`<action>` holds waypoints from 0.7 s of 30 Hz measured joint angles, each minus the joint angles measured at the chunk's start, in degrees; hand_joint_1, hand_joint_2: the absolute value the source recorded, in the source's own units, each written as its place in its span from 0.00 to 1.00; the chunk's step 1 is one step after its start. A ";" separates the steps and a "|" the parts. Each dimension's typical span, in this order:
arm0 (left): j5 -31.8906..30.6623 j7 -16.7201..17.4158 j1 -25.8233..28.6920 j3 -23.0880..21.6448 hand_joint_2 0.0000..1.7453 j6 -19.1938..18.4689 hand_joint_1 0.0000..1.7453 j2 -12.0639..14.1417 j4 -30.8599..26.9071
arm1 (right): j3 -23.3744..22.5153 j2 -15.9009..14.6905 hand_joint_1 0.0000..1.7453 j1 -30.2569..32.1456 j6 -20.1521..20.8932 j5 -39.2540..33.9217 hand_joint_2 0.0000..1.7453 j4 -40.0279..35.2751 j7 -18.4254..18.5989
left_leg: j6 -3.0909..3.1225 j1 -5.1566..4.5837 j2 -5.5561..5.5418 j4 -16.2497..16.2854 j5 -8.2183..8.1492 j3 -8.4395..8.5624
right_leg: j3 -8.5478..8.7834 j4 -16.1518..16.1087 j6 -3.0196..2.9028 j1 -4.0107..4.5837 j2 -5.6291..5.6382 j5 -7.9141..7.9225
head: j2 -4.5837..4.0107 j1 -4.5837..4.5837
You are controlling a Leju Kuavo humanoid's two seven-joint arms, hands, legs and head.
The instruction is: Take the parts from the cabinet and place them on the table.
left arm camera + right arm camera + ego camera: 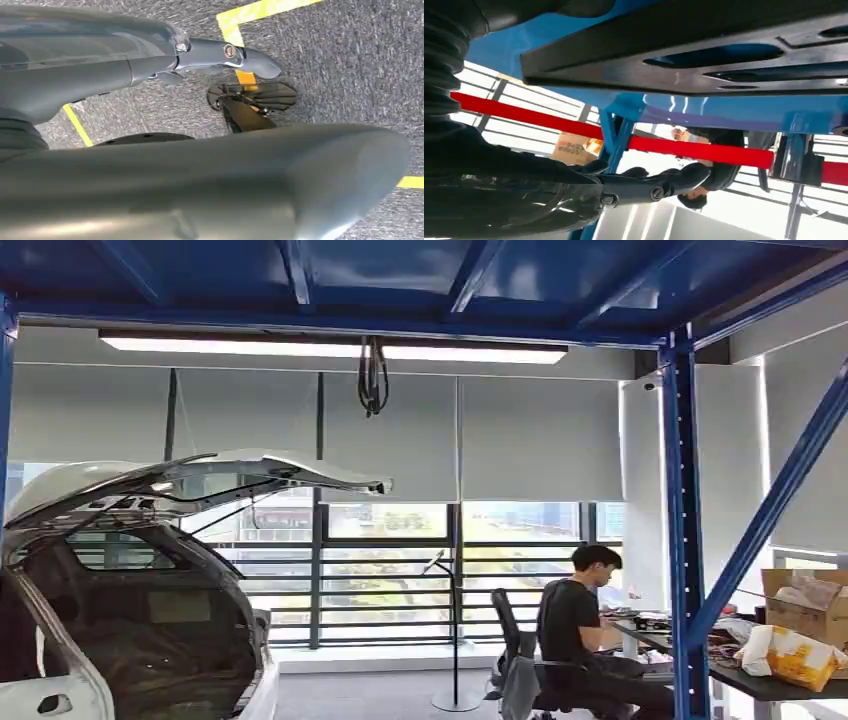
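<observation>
1. Grey carpet [350, 60] crossed by yellow tape [260, 10] lies beneath the left hand [90, 75]. The hand hangs with its fingers apart and nothing between them.
2. Black and slotted, a flat part [704, 60] runs close past the right hand [524, 195]. It is probably one of the task's parts. I cannot tell whether the hand grips it or merely lies beside it, because the contact is hidden.
3. The task looks early or mid-way. No cabinet can be made out, and I see no such part set down on the tabletop [760, 680]. Carrying parts over and placing them there is still to do.
4. The room is framed in blue steel, and its blue post [683, 540] serves as the marker for the places below.
5. Far left of the post stands a white car [130, 590] with its tailgate [250, 475] raised.
6. Nearer the post on that side is a floor stand [455, 640]. Just left of the post a person [580, 630] sits on a chair, facing the tabletop.
7. The tabletop passes behind the post and runs on to its right. There it carries a yellow-and-white bag [795, 655] and, behind it, a cardboard box [810, 610].
8. Behind the post, grey blinds hang over wide windows.
</observation>
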 joint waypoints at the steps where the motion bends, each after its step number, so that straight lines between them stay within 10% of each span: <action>1: 0.02 0.13 0.01 0.00 0.00 0.00 0.00 -0.04 0.00 | 0.11 0.11 0.00 -0.22 0.00 -0.07 1.00 0.46 0.00 | 0.00 0.00 0.00 0.00 0.00 0.00 | 0.00 0.00 0.00 0.00 0.00 0.00 | 0.00 0.00; 21: 1.31 0.70 0.05 0.00 0.00 0.00 0.00 -0.44 0.02 | 1.51 4.61 0.00 -4.81 -1.97 -0.04 1.00 11.87 -1.03 | 0.00 0.01 0.00 0.00 0.00 0.00 | 0.00 0.01 0.00 0.01 0.02 0.00 | 0.00 0.00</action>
